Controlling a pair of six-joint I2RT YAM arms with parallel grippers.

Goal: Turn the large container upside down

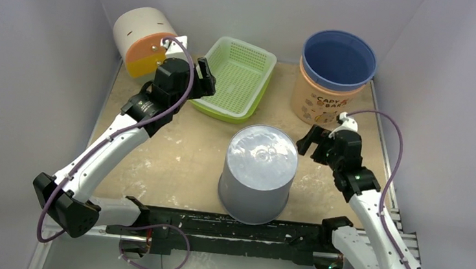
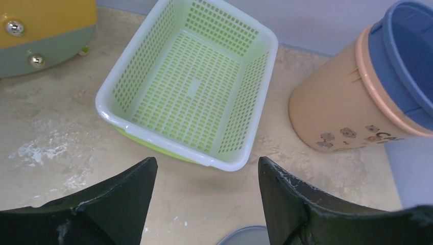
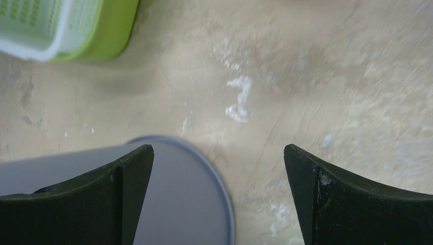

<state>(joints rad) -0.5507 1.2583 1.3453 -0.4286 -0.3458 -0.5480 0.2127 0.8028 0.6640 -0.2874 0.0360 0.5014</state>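
- The large container [image 1: 258, 174] stands mouth down at the middle of the bench [image 1: 175, 155], closed base up. The flip looks done, and nothing needs to hold it.
- The left tool [image 2: 207, 168] hangs spread above the bench, facing the green basket [image 2: 189, 92], pinching nothing.
- The right tool [image 3: 219, 153] is spread wide just beside the large container's right wall, apparently touching nothing.

Light: even, overhead; shadows soft. Glare: on container [image 1: 261, 153] top face. Blur: table [image 3: 327, 76] smeared in my right wrist view; others sharp.
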